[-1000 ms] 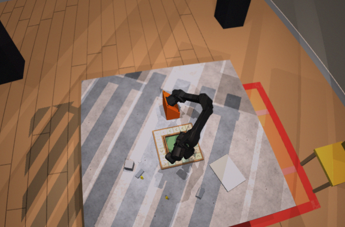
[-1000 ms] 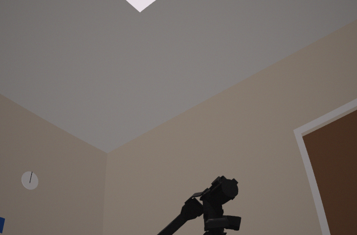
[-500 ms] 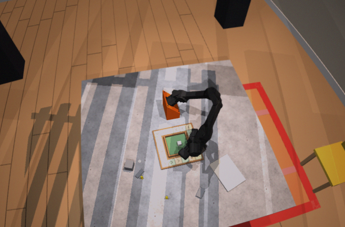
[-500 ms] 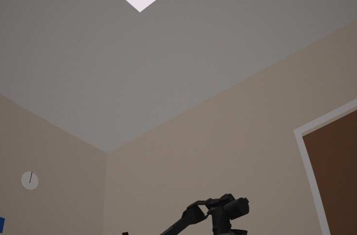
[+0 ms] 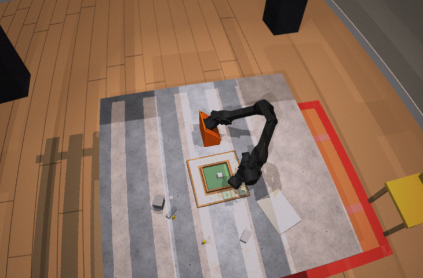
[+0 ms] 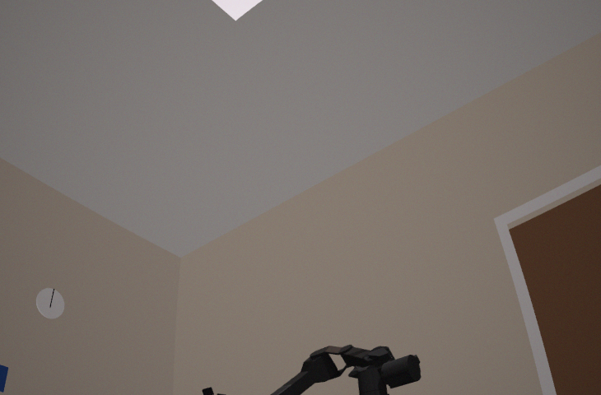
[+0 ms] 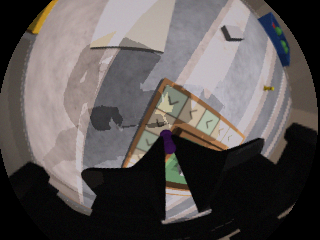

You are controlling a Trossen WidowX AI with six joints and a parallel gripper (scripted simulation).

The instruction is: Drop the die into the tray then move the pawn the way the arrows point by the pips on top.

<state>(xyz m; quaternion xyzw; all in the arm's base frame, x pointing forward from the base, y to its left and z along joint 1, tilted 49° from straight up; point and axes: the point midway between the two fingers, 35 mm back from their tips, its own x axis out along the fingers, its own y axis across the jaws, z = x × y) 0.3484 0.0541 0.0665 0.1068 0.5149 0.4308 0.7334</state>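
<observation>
My gripper (image 5: 234,182) (image 7: 167,139) is shut on the purple pawn (image 7: 168,140), whose head shows between the fingertips in the wrist view. They are over the board's corner area, beside the tray; the height above the squares is hard to tell. The board (image 5: 194,180) (image 7: 209,120) has a ring of squares with arrows. The tray (image 5: 210,184) (image 7: 197,138) has a green floor and a brown rim. The whitish die (image 5: 219,175) lies in it; its pips are too small to read. The arm covers part of the board's right side in the top view.
An orange bracket (image 5: 212,140) stands behind the board at the arm's base. A white sheet (image 5: 287,211) (image 7: 137,22) lies right of the board. A grey cube (image 5: 158,201), a grey block (image 5: 245,235) (image 7: 233,33) and small yellow pieces (image 5: 173,217) (image 5: 204,241) lie in front.
</observation>
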